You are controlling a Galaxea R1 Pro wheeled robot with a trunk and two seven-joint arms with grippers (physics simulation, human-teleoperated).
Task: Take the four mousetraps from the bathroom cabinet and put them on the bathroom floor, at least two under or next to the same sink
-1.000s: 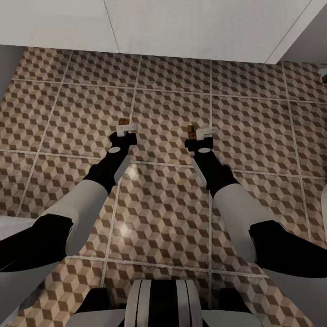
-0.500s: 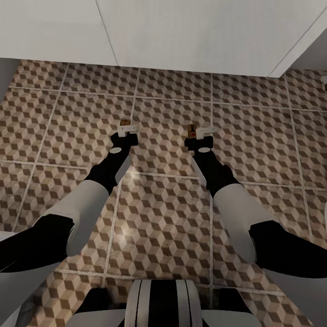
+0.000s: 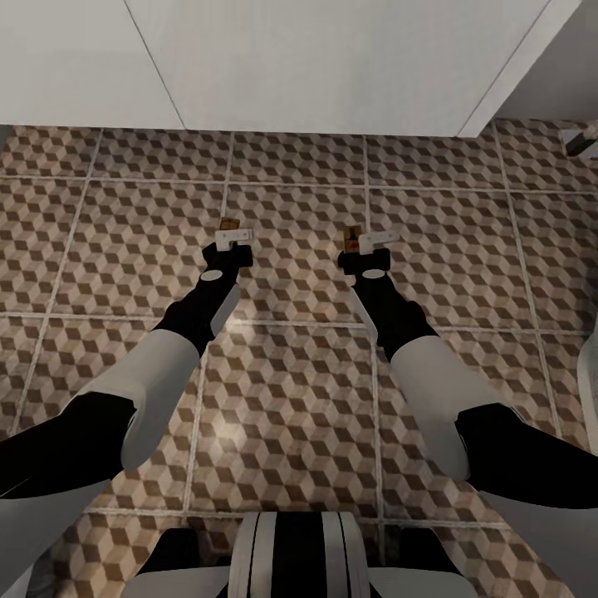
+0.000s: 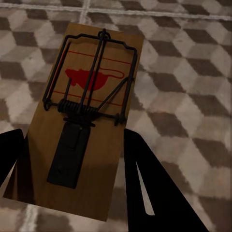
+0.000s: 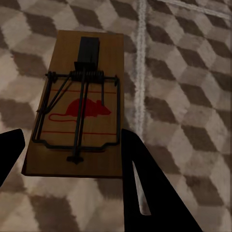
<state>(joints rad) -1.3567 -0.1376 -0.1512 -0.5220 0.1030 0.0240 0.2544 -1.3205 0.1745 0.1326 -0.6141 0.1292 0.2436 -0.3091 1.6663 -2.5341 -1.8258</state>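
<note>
Each arm carries one mousetrap above the cube-patterned bathroom floor (image 3: 299, 349). My left gripper (image 3: 231, 238) is shut on a brown wooden mousetrap (image 4: 84, 121) with a red mouse mark and dark wire spring; in the left wrist view the black fingers (image 4: 150, 188) flank its lower end. My right gripper (image 3: 370, 242) is shut on a second mousetrap (image 5: 84, 104) of the same kind, and a black finger (image 5: 145, 188) shows beside it. From the head camera, both traps peek out as small brown tips (image 3: 227, 224) (image 3: 352, 236) ahead of the white jaws. The cabinet is in view.
The white cabinet runs across the far side, its corner at the right. A small dark object (image 3: 581, 139) sits at the far right edge. Pale grout lines divide the tiles.
The whole head picture has shifted: the white cabinet fills more of the top and the tiles slid left, so the camera moved. Both grippers keep their traps in the same pose.
</note>
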